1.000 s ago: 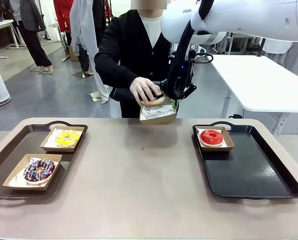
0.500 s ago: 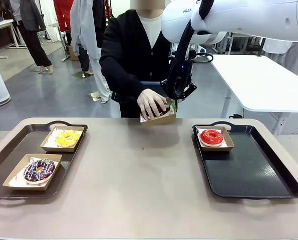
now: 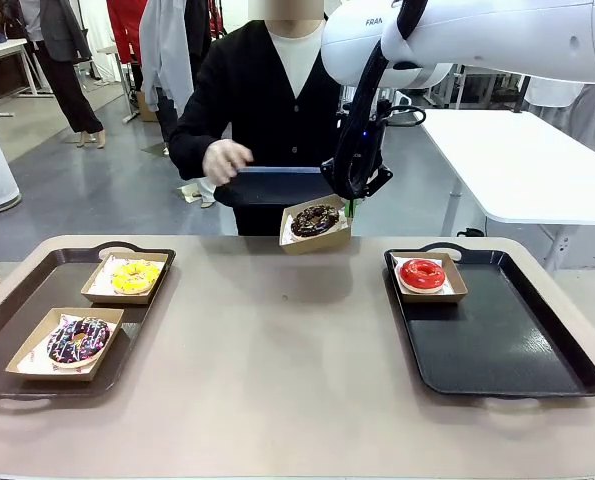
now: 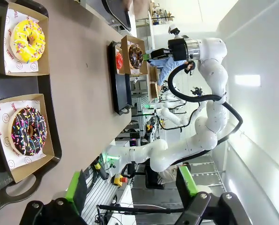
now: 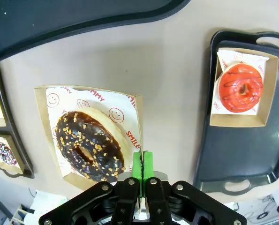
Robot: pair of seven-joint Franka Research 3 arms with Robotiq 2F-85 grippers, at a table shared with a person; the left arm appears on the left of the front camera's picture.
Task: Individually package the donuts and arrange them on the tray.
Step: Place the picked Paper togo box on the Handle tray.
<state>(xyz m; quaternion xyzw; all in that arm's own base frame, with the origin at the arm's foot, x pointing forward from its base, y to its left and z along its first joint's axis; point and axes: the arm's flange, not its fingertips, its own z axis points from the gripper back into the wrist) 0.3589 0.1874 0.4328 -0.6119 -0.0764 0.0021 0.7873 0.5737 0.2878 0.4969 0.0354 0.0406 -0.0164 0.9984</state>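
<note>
A person's hand [image 3: 225, 160] had just drawn back from the cardboard box [image 3: 316, 225] held aloft at the far side of the desk [image 3: 277, 360], leaving the dark chocolate speckled donut [image 3: 315, 219] seated on the printed paper inside it. A second earlier that hand was still pressing the donut down into the box. The right gripper [image 5: 141, 164] kept its jaws pinched together on the box's rim, carrying it above the desk's far edge, between the two trays. On the black tray [image 3: 517, 350] to the right, the red-iced donut [image 3: 422, 273] already sat boxed in the far left corner. On the brown tray [image 3: 17, 300] to the left, the yellow-iced donut [image 3: 135, 276] and the sprinkled chocolate donut [image 3: 78, 340] waited in their own boxes. The left gripper [image 4: 132, 187] hung with its jaws apart, holding nothing. With the loading done, the box looked ready to be set beside the red one.
</note>
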